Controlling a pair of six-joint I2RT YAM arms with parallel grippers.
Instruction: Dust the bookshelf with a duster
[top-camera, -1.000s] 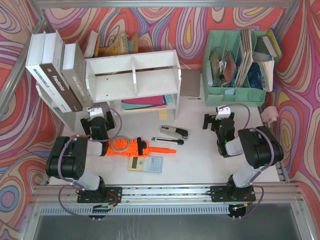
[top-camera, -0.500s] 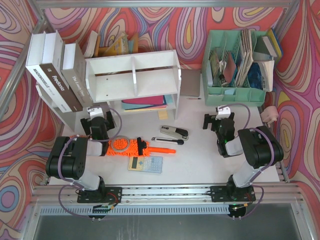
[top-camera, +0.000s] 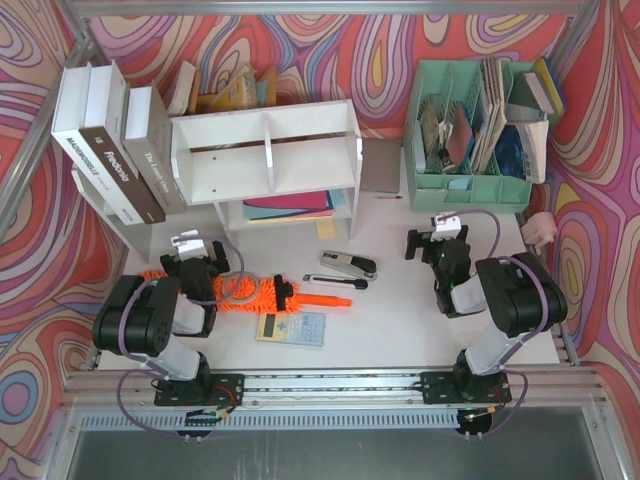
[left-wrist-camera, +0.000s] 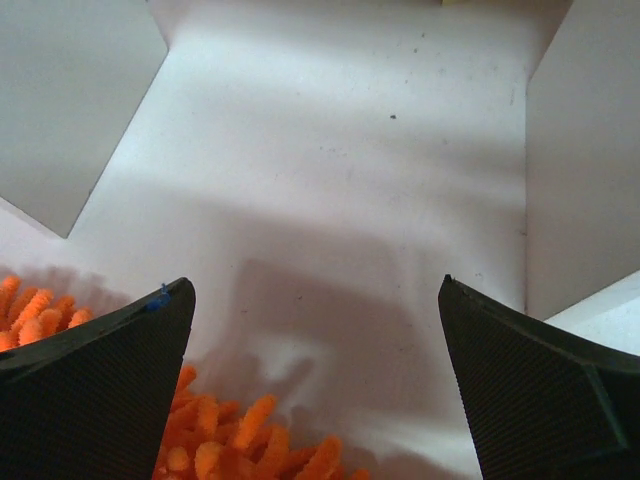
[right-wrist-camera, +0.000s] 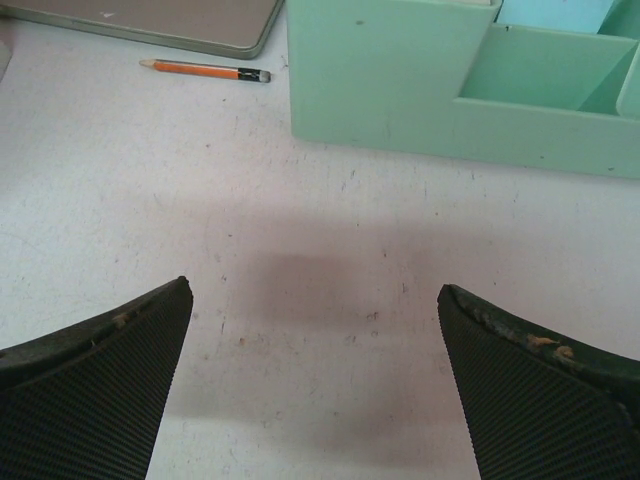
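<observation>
Both left claw and right claw are wide open, and the soft, light duster in front of the bookshelf looks best grabbed at its stiff handle.

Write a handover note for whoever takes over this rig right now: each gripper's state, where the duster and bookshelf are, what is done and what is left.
Left gripper: open, holding nothing, over the fluffy end of the duster.
Right gripper: open, holding nothing, over bare table in front of the green file box.
Duster: lying flat on the table in front of the bookshelf, its handle pointing right.
Done: nothing that shows; the duster is not picked up.
Left: grip the duster, lift it, and wipe the bookshelf top and tiers.
</observation>
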